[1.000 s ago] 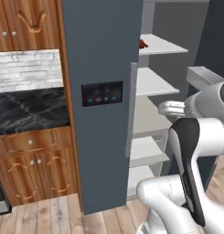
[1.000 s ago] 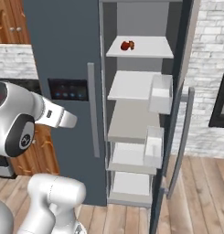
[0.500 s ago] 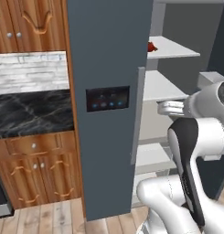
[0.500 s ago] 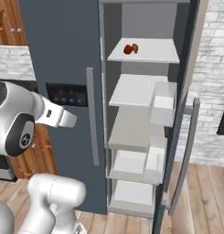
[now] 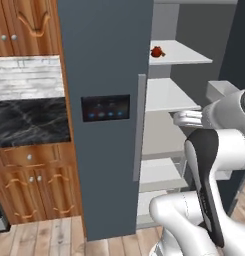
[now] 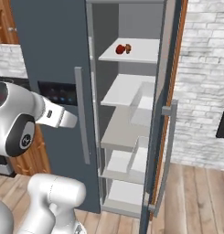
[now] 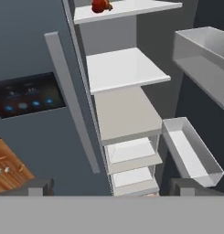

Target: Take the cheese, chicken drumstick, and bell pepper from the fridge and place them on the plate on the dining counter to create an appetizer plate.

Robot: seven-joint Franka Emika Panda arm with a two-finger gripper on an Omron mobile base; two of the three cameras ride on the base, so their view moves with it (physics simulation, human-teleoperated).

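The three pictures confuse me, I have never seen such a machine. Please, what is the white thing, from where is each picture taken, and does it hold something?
The white thing is a robot arm on a base that can drive, in a computer-made kitchen. Two pictures come from cameras on the base, behind the arm, one to its left and one to its right. The third comes from a camera on the hand itself, looking along the gripper, whose two dark tips rise at the bottom.

All three look into the fridge, a tall grey appliance with its right door open. On the top white shelf lies a red bell pepper, and beside it a brown piece, probably the chicken drumstick. The lower shelves look bare.

The gripper is open and holds nothing. It is not yet inside the fridge.
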